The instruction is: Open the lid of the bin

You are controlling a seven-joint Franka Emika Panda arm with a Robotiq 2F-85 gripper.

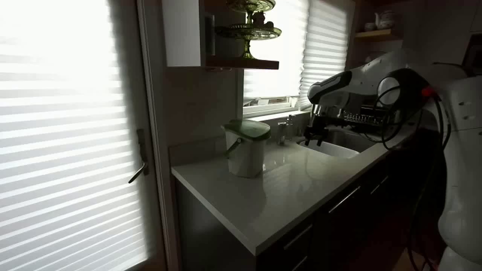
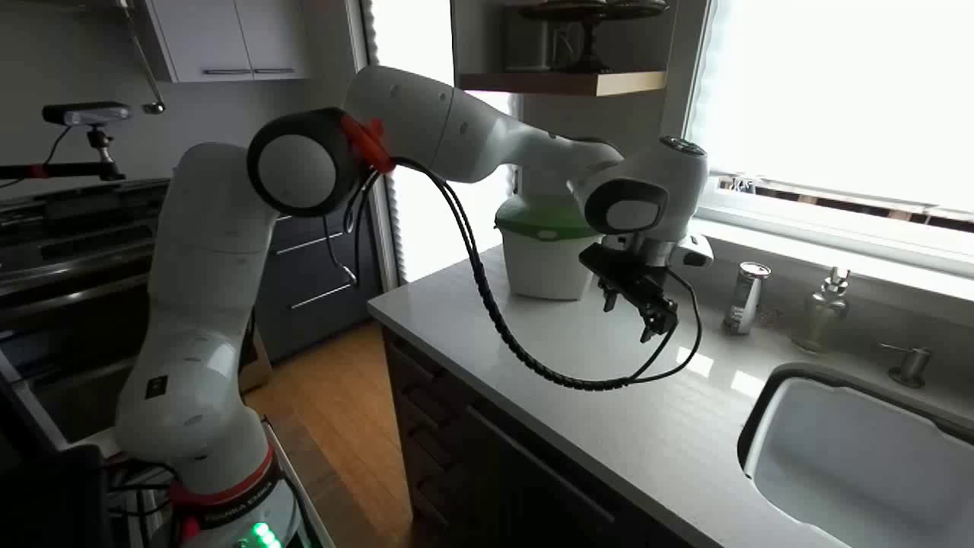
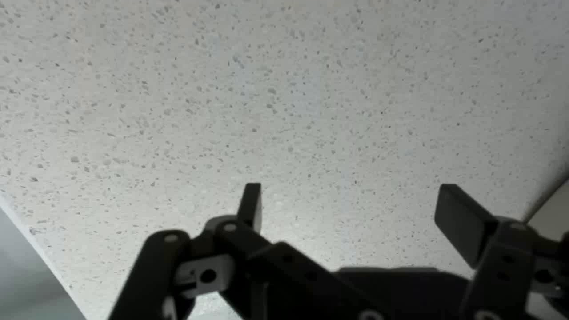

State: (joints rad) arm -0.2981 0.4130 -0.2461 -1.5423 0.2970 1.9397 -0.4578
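The bin point(image 1: 246, 158) is a small pale bucket standing upright on the counter, with a carry handle hanging at its side. It also shows in an exterior view point(image 2: 544, 262), partly behind the arm. Its green-looking lid point(image 1: 250, 129) lies down over the top and looks shut; a green part of the top also shows in an exterior view point(image 2: 542, 221). My gripper point(image 2: 628, 318) is open and empty above the counter, apart from the bin, on its sink side. In the wrist view my gripper point(image 3: 346, 195) has its fingers wide apart over speckled counter. The lid is out of the wrist view.
The sink point(image 2: 860, 457) with a pale basin lies on the side away from the bin. A can point(image 2: 746, 298) and a soap bottle point(image 2: 822, 312) stand by the window wall. A shelf point(image 1: 243, 63) with a green glass stand hangs above the bin. Cables loop below the arm.
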